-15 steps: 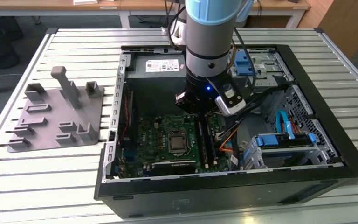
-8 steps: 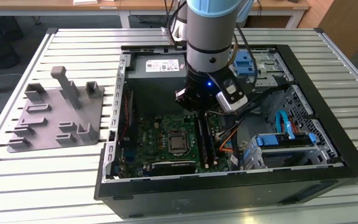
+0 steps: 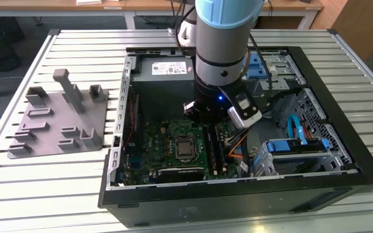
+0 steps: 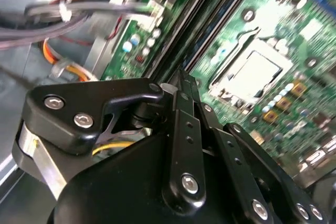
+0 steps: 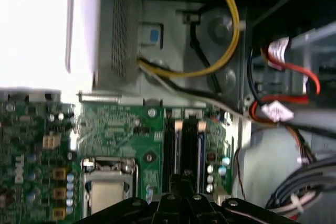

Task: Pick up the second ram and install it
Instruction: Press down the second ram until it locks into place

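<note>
A: Where's everything?
B: The counter carries the open case mid-frame and a grey tray at the exterior view's left.
A: The arm?
B: Inside the case, above the board.
A: The hand?
B: The hand sits over 2 black sockets; it's shut, holding nothing.
A: The ram?
B: Can't make it out.

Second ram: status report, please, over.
Tool low over the memory sockets, inside the case. Second ram not told apart from sockets. Orange cables beside, not across.
</note>
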`<control>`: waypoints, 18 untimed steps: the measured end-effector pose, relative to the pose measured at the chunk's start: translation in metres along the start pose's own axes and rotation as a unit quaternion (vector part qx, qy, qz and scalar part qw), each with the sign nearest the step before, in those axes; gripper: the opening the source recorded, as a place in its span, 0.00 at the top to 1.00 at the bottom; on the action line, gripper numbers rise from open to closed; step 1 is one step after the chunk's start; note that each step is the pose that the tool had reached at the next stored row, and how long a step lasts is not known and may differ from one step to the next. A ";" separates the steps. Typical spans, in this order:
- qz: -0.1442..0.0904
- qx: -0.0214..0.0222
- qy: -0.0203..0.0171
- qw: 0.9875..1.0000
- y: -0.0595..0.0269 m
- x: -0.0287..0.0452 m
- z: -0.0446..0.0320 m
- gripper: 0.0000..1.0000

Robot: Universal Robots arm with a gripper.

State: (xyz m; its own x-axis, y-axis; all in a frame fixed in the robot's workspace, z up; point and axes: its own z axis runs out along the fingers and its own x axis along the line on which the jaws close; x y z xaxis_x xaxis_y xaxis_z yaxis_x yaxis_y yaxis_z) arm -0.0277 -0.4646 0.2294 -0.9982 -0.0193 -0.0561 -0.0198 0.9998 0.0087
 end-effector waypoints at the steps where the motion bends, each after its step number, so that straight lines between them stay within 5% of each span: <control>1: 0.000 0.000 0.000 1.000 -0.0042 0.0001 0.0001 0.90; 11: 0.000 0.000 0.000 1.000 -0.0262 0.0008 0.0003 0.90; 18: -0.001 0.005 0.000 1.000 -0.0280 0.0009 0.0036 0.90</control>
State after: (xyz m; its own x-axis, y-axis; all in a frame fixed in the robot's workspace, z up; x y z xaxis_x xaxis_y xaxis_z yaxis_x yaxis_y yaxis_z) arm -0.0279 -0.4926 0.2255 -0.9983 -0.0203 -0.0555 -0.0203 0.9998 -0.0007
